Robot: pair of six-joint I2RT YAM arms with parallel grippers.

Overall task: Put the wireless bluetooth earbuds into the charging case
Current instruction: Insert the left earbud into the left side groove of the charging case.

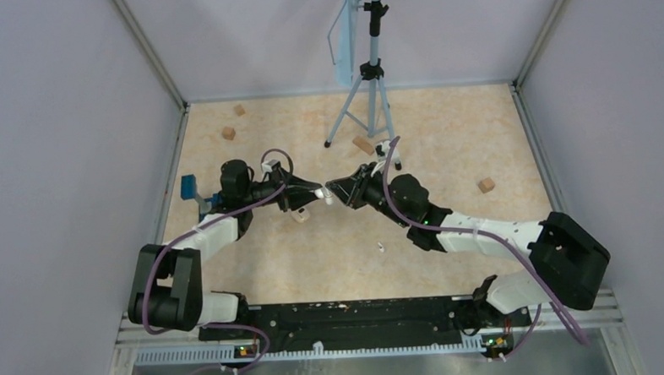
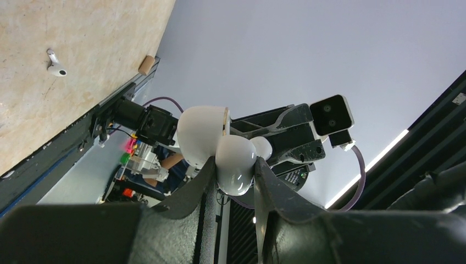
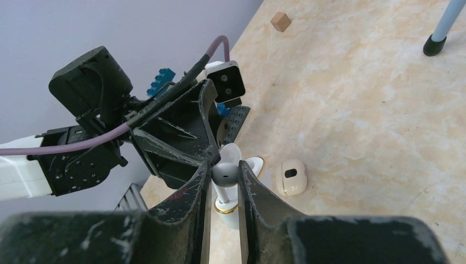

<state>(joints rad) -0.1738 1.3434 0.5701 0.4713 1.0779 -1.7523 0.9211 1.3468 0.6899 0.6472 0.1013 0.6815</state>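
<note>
The left end effector (image 2: 235, 171) was recorded clenched on the open charging case (image 2: 233, 159), which was held clear of the tabletop (image 1: 445, 132). The right end effector (image 3: 223, 175) was clenched on one earbud (image 3: 224, 172), presented at the case's mouth. A second earbud (image 2: 55, 63) lay well apart from the case. The earbuds were judged light, rigid, smooth and apt to slip. A grip across the bulb, with the stem left free, was advised.

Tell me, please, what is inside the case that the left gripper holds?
An earbud, pinched by the right gripper, seems to dip stem-first into the case in the left gripper. The wells themselves are covered by fingers, so any other earbud cannot be seen.
</note>
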